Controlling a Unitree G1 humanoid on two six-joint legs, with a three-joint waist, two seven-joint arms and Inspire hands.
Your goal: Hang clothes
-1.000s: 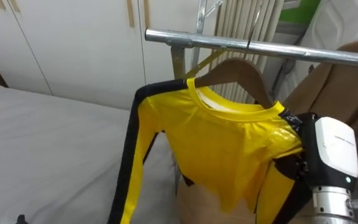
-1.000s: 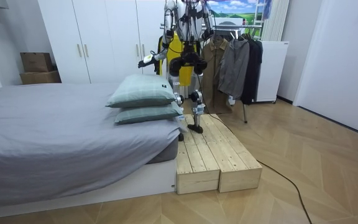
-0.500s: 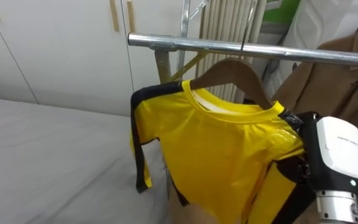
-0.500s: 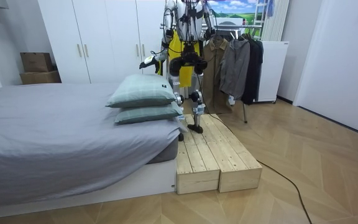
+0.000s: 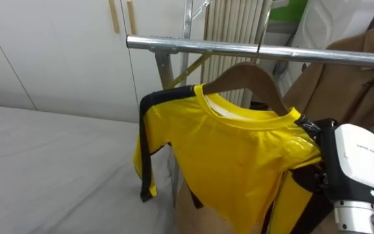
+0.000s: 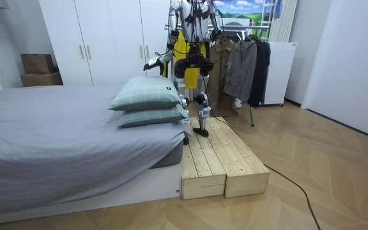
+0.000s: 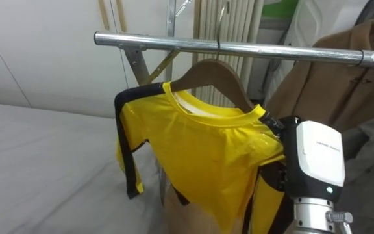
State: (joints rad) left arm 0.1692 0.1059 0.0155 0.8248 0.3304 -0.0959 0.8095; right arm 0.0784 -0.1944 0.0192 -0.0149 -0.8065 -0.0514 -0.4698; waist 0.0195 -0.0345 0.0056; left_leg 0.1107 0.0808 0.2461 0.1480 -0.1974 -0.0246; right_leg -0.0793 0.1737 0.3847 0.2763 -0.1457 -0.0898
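Swinging in from over the grey bed (image 5: 44, 162), the loose sleeve now dangles. The left hand (image 6: 147, 64) is too small to read. The yellow shirt with black stripes (image 5: 239, 149) hangs on the brown wooden hanger (image 5: 252, 73) on the shiny metal rail (image 5: 193, 44). The right hand (image 5: 317, 129) is at its shoulder, fingers hidden; pulling away could drag it off.

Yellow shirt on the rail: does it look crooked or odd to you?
Yes. The yellow shirt sits askew on the wooden hanger: its collar slopes down toward the right hand, and bare wood shows above it.
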